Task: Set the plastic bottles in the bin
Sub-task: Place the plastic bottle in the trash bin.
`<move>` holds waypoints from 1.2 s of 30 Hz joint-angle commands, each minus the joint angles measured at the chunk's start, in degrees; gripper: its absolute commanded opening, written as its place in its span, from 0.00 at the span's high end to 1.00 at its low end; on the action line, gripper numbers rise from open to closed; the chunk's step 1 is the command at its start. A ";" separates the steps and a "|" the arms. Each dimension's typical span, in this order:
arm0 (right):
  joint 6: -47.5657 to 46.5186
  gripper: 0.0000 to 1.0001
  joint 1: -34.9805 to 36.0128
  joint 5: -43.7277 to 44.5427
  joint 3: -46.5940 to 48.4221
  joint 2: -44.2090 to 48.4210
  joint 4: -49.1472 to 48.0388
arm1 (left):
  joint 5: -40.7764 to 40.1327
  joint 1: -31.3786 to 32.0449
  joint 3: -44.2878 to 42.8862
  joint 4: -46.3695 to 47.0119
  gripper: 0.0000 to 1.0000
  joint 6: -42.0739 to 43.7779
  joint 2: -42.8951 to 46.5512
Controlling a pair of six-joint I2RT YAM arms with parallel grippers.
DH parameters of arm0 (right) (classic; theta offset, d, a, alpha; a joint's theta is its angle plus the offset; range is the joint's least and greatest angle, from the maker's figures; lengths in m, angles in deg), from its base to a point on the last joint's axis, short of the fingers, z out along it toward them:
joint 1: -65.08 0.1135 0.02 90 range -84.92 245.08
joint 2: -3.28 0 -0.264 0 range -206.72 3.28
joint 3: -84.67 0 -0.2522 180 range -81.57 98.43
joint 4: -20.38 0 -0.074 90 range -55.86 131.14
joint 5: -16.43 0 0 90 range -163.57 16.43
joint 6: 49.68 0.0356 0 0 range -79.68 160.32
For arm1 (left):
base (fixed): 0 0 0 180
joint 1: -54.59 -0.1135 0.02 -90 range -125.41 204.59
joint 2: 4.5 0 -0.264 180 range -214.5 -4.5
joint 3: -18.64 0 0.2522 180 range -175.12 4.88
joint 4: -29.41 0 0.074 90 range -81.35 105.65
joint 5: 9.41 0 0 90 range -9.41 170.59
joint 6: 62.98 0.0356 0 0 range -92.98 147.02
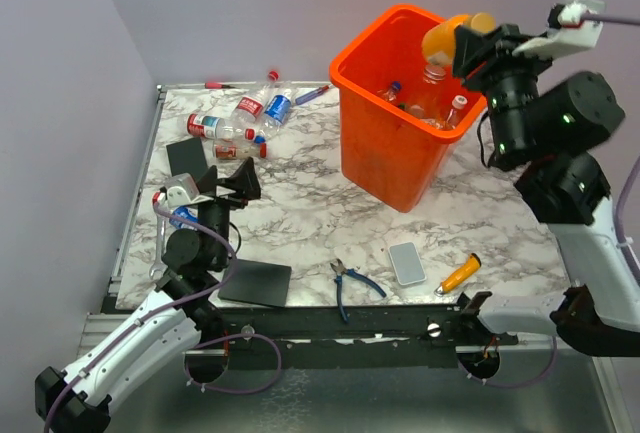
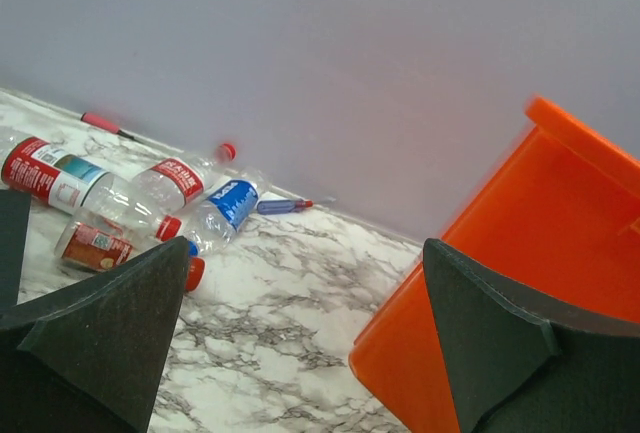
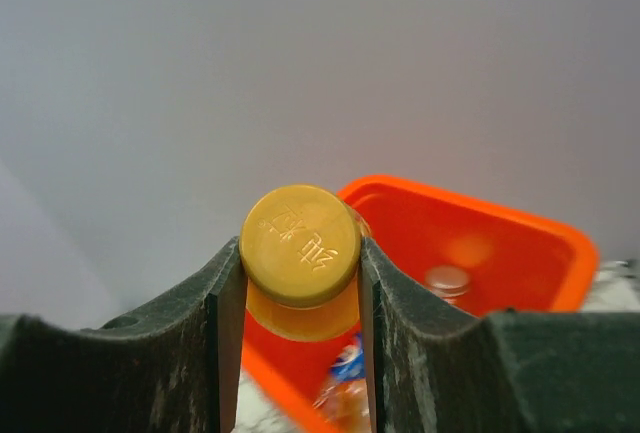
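Orange-tinted plastic with a yellow cap [image 3: 300,238]: the held bottle [image 1: 443,41] is pinched between the jaws of the right gripper [image 1: 468,43] [image 3: 300,253], high over the far rim of the bin [image 1: 345,58] [image 3: 565,243]. The right wrist view shows little of it beyond the cap. The bottles inside [image 1: 425,98] are partly hidden by the bin wall, so their number is unclear. The left gripper [image 1: 225,185] [image 2: 305,253] hangs with jaws spread wide, holding nothing. Loose bottles [image 1: 245,123] [image 2: 150,203] cluster on the table [image 1: 300,223] at its far left; the left wrist view cuts one off.

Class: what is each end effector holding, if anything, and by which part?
The right end effector grips an orange bottle by its neck, one finger on either side. The left end effector is open and holds nothing.
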 commanded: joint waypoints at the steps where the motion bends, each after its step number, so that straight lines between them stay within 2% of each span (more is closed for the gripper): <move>1: 7.19 1.00 -14.19 -1.67 4.55 -7.69 11.23 | 1.21 -0.52 -2.15 -1.65 0.01 -0.35 -1.81; 7: 14.36 1.00 -25.77 -1.92 -0.09 -12.37 8.94 | 0.34 -0.62 -3.02 -4.24 0.01 -0.66 -2.02; 11: 16.57 1.00 -31.03 -2.94 0.42 -17.47 11.47 | -0.41 -0.63 -2.87 -4.65 0.01 -0.94 -1.64; 15: 19.07 1.00 -33.13 -9.24 1.59 -21.75 17.16 | 0.49 -0.63 -3.48 -5.01 0.01 -1.46 -2.84; 18: 20.35 0.98 -33.10 -12.87 0.16 -21.88 17.78 | 1.26 -0.62 -3.83 -5.44 0.01 -1.81 -3.55; 19: 20.68 0.90 -33.10 -14.73 -0.06 -21.91 18.00 | 1.35 -0.62 -3.77 -5.50 0.01 -1.94 -3.60; 21: 20.19 0.54 -33.10 -19.54 1.15 -22.76 20.35 | 1.51 -0.62 -3.67 -5.55 0.01 -1.97 -3.78; 22: 20.32 0.39 -33.10 -20.69 2.59 -23.50 22.36 | 1.46 -0.62 -3.77 -5.74 0.01 -2.05 -4.06; 23: 20.91 0.30 -33.10 -21.01 3.75 -24.04 24.41 | 1.45 -0.63 -3.94 -6.13 0.01 -2.16 -4.30; 24: 21.33 0.24 -33.10 -21.17 4.29 -24.18 25.52 | 1.43 -0.67 -4.19 -6.39 0.01 -2.15 -4.68; 31: 23.01 0.11 -33.10 -27.27 3.63 -19.38 25.31 | 0.85 -0.62 -4.85 -7.68 0.01 -2.63 -6.22; 34: 23.53 0.08 -33.10 -34.51 3.67 -15.49 22.30 | -0.68 -0.67 -5.32 -8.87 0.01 -2.97 -6.95; 36: 23.42 0.07 -33.10 -43.54 1.76 -11.57 17.90 | -2.04 -0.62 -6.05 -10.53 0.01 -3.11 -8.05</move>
